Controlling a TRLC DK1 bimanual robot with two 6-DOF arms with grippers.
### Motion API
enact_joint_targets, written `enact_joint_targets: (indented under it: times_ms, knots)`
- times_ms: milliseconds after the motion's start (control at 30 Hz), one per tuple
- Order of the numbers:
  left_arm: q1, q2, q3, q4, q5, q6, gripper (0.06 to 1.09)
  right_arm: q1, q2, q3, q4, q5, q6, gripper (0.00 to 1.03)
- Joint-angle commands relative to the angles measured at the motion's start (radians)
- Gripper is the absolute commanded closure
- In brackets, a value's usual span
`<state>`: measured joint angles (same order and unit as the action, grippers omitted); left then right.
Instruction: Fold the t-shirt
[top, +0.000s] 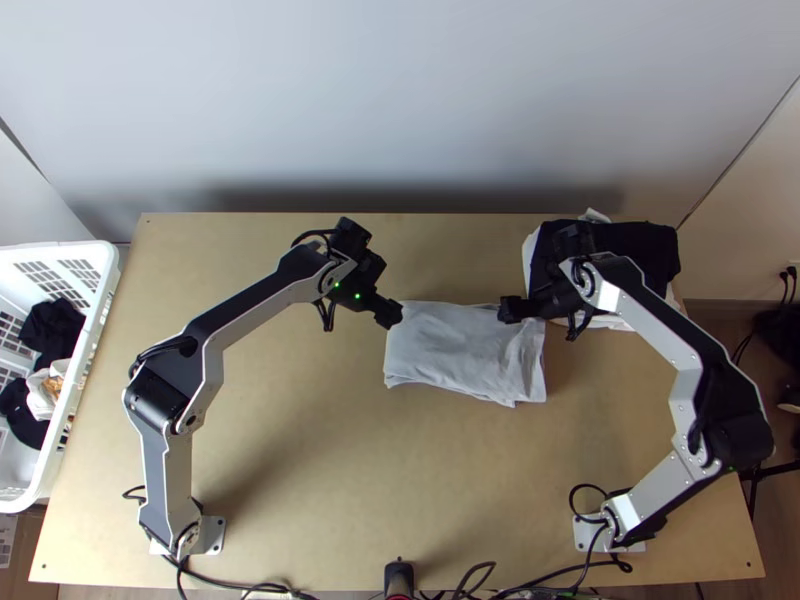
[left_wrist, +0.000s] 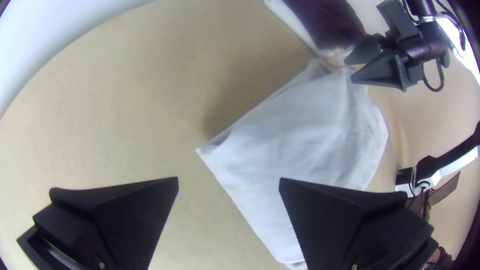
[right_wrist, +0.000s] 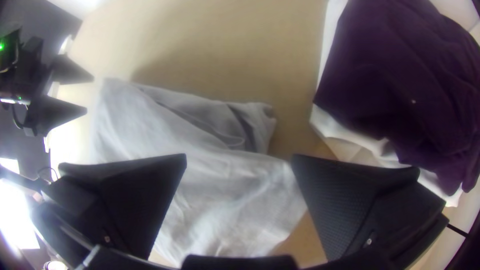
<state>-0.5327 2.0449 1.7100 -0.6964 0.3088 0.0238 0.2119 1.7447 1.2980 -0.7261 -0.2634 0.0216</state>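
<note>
Between the near table edge and folded t-shirt lies broad bare wood.

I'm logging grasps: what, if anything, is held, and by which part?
Nothing is held: the left gripper and right gripper are open near the t-shirt.

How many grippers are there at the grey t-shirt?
2. In the top view, the left gripper is at the far left corner of the t-shirt, and the right gripper is at its far edge, toward the right end.
</note>
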Motion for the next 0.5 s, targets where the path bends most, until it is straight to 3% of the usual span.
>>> enact_joint_targets:
  times_ms: [0,267,367,467]
  knots:
    - [-0.004,-0.019,-0.003,-0.002,0.003,-0.013,0.11,-0.014,-0.099,-0.005,-0.024,-0.008,0.038,0.05]
    - [-0.009,-0.058,-0.038,-0.003,0.033,-0.038,0.11,-0.249,-0.174,-0.140,-0.108,-0.392,0.098,0.05]
    - [-0.012,-0.063,-0.050,0.008,0.032,-0.032,0.11,-0.322,-0.177,-0.203,-0.108,-0.484,0.064,0.05]
    - [-0.020,-0.065,-0.058,0.017,0.032,-0.028,0.11,-0.352,-0.175,-0.252,-0.085,-0.510,0.008,0.05]
